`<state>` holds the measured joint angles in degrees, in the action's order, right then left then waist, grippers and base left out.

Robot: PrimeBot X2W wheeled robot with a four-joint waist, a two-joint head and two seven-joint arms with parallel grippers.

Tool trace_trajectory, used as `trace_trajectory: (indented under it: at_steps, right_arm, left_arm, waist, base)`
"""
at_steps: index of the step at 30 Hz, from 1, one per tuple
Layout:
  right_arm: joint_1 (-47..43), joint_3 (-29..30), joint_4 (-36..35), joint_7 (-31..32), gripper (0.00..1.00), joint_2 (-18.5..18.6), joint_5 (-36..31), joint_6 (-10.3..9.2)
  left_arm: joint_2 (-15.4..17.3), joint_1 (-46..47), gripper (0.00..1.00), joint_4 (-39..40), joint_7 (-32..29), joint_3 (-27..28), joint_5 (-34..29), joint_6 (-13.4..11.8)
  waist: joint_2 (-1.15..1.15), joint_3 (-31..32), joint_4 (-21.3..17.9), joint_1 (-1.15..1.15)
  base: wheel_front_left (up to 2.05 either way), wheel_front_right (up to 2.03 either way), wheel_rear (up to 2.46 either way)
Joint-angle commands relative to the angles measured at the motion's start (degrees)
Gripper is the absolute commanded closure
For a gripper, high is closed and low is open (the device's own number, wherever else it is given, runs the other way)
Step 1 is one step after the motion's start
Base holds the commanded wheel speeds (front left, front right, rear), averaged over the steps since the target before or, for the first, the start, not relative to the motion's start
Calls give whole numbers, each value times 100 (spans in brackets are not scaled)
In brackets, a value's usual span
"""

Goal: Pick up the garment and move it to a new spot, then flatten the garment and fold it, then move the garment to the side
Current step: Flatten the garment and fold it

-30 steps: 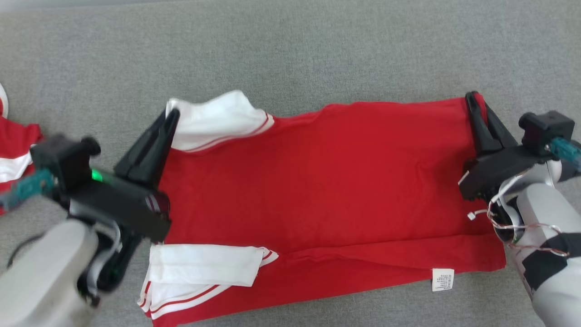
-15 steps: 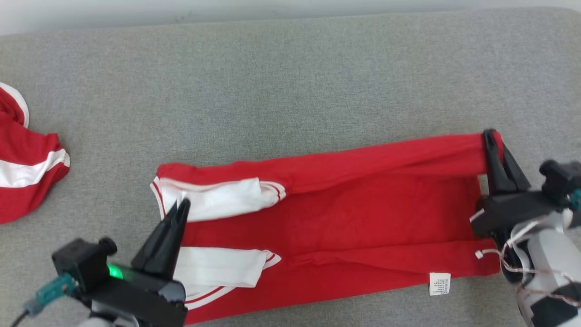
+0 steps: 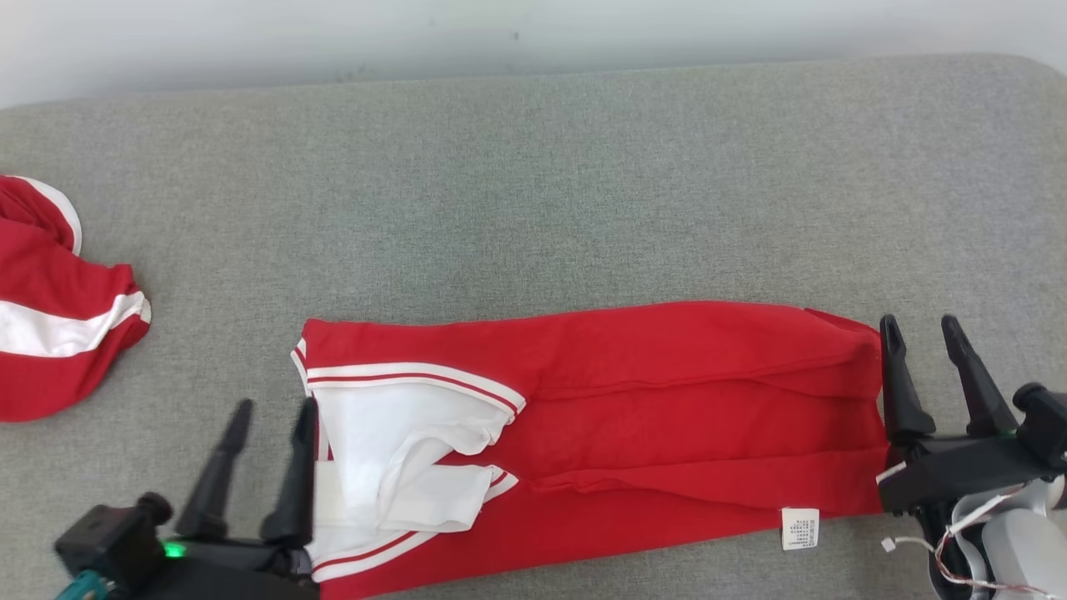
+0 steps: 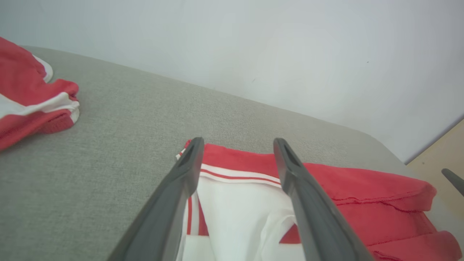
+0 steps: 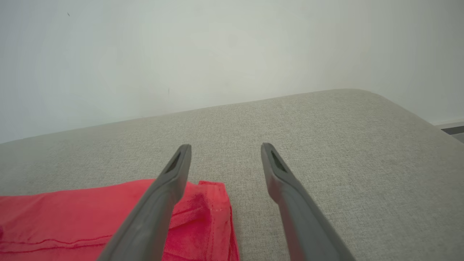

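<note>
Left claw (image 3: 276, 406): bottom left of head view, body cut off by the frame edge. Jaws spread, grasping nothing. One finger sits over bare desk (image 3: 533, 183), the other lies along the garment's (image 3: 667, 392) left edge. It does not touch the cloth. In the left wrist view the left claw (image 4: 237, 141) straddles the sleeve (image 4: 235, 210), and the fingers hide its sides.

Right claw (image 3: 919, 323): bottom right, wrist and cables partly cut off. Jaws spread, nothing in them. Its inner finger runs just beside the garment's right end. In the right wrist view the right claw (image 5: 226, 146) has one finger over the red corner (image 5: 214, 203) and the other over bare desk.

Garment: flat on the near part of the desk between the claws, a long red strip folded lengthwise with several layers stacked. White sleeve (image 3: 392, 417) with red stripes is bunched at the left end, and its lower left edge is hidden behind the left claw. The near edge is cut off at the bottom of the frame. Label (image 3: 799, 528) hangs off the near edge, print too small to read.

Left wrist view, right edge: a dark tip (image 4: 453, 179) pokes in, mostly cut off.

Further left, well apart: second garment (image 3: 50, 333), red and white, crumpled, cut off by the frame.

Beyond that: bare grey desk, then a pale wall (image 3: 500, 33).
</note>
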<state>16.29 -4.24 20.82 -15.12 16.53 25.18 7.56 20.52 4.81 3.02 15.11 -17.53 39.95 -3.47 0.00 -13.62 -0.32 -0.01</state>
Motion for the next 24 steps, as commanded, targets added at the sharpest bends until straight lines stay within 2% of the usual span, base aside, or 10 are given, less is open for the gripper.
trace_trajectory:
  at_steps: [1, 6, 10, 15, 20, 21, 22, 23, 24]
  right_arm:
    - [-93, 14, 25, -3, 0, 4, 41, -15]
    - [-70, -11, 285, 84, 0, -10, 142, -15]
    - [60, -69, 663, 289, 0, -81, 293, -15]
    - [225, -200, 1200, 376, 0, -134, 485, -15]
    - [372, -417, 1746, 442, 0, -194, 636, -15]
    - [391, -475, 1856, 464, 9, -212, 672, -16]
    - [409, -518, 1946, 461, 51, -212, 708, -15]
    - [427, -575, 2028, 451, 73, -219, 740, -15]
    - [427, -575, 2028, 451, 73, -219, 740, -15]
  left_arm:
    - [-92, -109, 0, 34, 3, 223, -289, 42]
    - [-662, -322, 0, 143, 3, 1165, -1332, 217]
    - [-1035, -396, 0, 129, 3, 1629, -2211, 376]
    - [-1433, -406, 0, -34, 3, 2051, -2693, 630]
    - [-1616, -423, 0, -200, 3, 2297, -2916, 863]
    - [-1638, -421, 0, -230, 3, 2329, -2938, 900]
    - [-1654, -409, 0, -257, 3, 2348, -2968, 919]
    - [-1669, -396, 0, -278, 3, 2369, -2998, 946]
    - [-1669, -396, 0, -278, 3, 2369, -2998, 946]
  waist:
    - [0, 35, 3, 1]
    - [0, 70, 39, 1]
    - [0, 86, 109, 1]
    - [0, 109, 212, 1]
    - [0, 139, 256, 1]
    - [0, 145, 265, 1]
    - [0, 151, 285, 1]
    - [0, 154, 296, 1]
    - [0, 154, 296, 1]
  base:
    - [0, 0, 0]
    - [0, 0, 0]
    - [0, 0, 0]
    - [0, 0, 0]
    - [0, 0, 0]
    - [0, 0, 0]
    - [0, 0, 0]
    - [0, 0, 0]
    - [0, 0, 0]
